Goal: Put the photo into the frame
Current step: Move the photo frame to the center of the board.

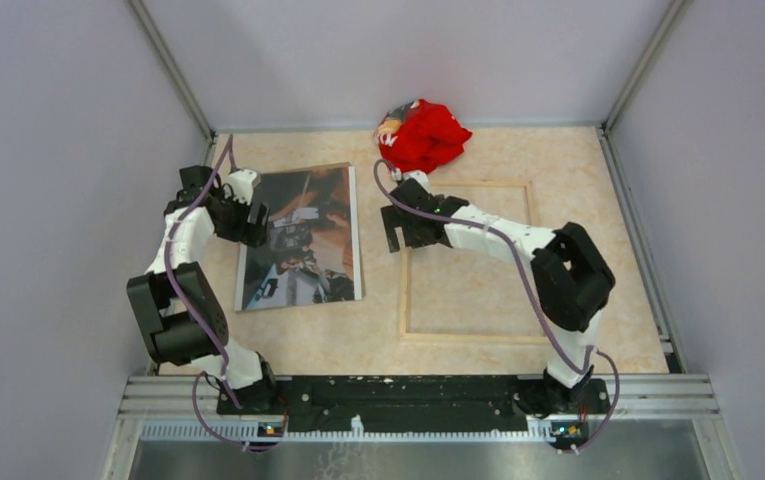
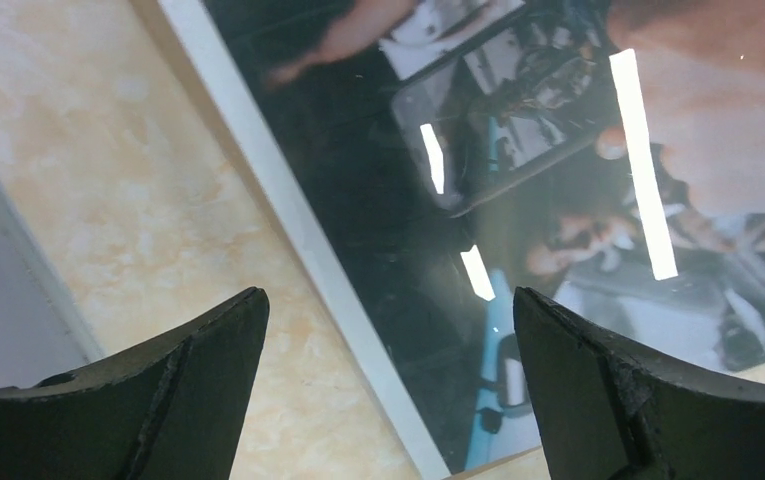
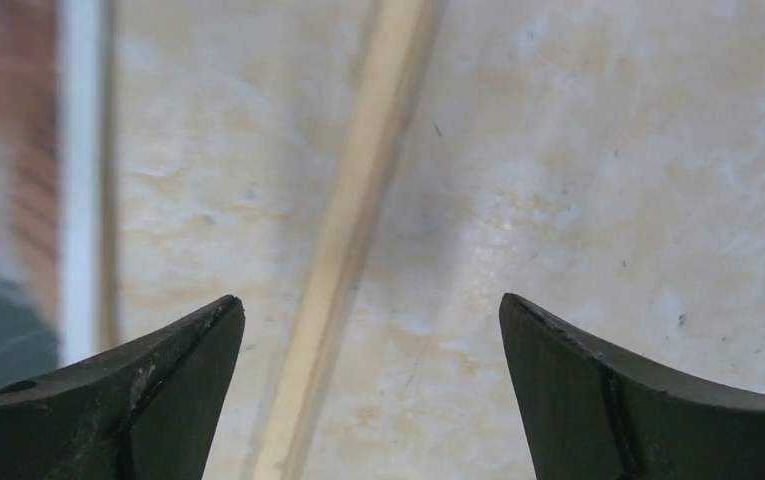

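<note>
The photo (image 1: 303, 238) lies face up on the table's left half, dark with a white border. My left gripper (image 1: 255, 220) hovers open over its left edge; the left wrist view has the photo (image 2: 518, 200) and its white border running between the spread fingers of that gripper (image 2: 388, 335). The frame (image 1: 468, 339) lies flat to the right, its pale wood edges around bare table. My right gripper (image 1: 393, 235) is open above the frame's left side. In the right wrist view the wood edge of the frame (image 3: 358, 230) passes between the jaws of the gripper (image 3: 370, 335), and the photo (image 3: 8, 200) shows at the far left.
A crumpled red cloth (image 1: 423, 135) sits at the back edge, just behind the frame. Grey walls enclose the table on three sides. A narrow strip of table separates the photo from the frame.
</note>
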Controlling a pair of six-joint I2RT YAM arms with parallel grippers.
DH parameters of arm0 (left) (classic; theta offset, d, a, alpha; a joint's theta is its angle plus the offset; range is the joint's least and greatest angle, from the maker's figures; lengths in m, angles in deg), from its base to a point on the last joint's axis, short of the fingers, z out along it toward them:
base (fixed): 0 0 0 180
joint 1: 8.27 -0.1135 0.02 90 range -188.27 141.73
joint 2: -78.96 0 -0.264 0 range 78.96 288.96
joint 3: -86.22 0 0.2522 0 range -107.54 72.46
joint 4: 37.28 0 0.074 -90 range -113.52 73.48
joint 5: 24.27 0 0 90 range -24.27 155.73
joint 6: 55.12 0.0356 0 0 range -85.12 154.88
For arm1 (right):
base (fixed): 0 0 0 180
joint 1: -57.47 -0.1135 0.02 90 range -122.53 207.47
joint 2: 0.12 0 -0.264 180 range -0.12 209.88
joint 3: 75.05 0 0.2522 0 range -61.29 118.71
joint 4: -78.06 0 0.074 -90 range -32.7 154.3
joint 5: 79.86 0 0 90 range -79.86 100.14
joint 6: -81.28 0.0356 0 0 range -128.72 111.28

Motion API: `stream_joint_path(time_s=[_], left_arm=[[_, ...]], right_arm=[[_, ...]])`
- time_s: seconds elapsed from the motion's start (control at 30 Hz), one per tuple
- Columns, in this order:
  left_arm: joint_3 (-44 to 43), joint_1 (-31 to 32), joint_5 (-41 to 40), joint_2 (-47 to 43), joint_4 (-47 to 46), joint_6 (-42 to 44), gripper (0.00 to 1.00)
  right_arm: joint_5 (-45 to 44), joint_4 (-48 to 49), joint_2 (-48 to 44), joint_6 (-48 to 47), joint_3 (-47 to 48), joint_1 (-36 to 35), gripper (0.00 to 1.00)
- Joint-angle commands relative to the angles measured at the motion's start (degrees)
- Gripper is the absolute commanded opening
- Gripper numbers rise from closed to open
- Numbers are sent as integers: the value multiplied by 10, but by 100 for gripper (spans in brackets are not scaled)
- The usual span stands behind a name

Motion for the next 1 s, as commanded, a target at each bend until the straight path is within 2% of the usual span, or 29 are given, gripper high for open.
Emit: stream_joint_path(time_s=[0.0,0.2,0.27,0.3,0.33,0.4,0.47,0.5,0.53,0.57,0.67,0.8,0.93,0.97], left_arm=[[-25,-18,-49,-9,-55,8,98],[-26,-72,-35,-10,-90,26,93],[-30,-90,-18,-5,-95,29,92],[-30,-100,-4,-3,-104,27,92],[-30,-112,15,-4,-109,25,97],[-27,-133,58,-5,-113,29,99],[-20,-142,74,-2,-125,37,99],[-17,-143,77,1,-132,43,99],[-13,-143,79,6,-140,45,99],[-12,-144,80,12,-147,45,99],[-10,-144,71,34,-172,35,99],[-25,-144,32,75,-205,14,99],[-44,-144,9,105,-220,-1,99],[-46,-144,8,111,-221,-4,99]], right_arm=[[73,-25,-79,-28,120,-12,99],[79,-92,6,-72,265,-5,99],[58,-136,53,-67,336,-3,99],[22,-128,58,-57,342,-6,99],[-16,-90,41,-53,314,-15,99],[-54,41,-34,-69,200,-34,99],[-6,190,-82,-76,48,-39,99],[15,296,-97,-94,-2,-39,99],[55,353,-103,-119,-59,-37,99],[72,369,-101,-113,-68,-34,99],[134,361,-59,-71,-43,-28,99],[86,248,30,0,55,-35,99],[54,202,69,69,114,-34,99],[71,211,72,62,115,-33,99]])
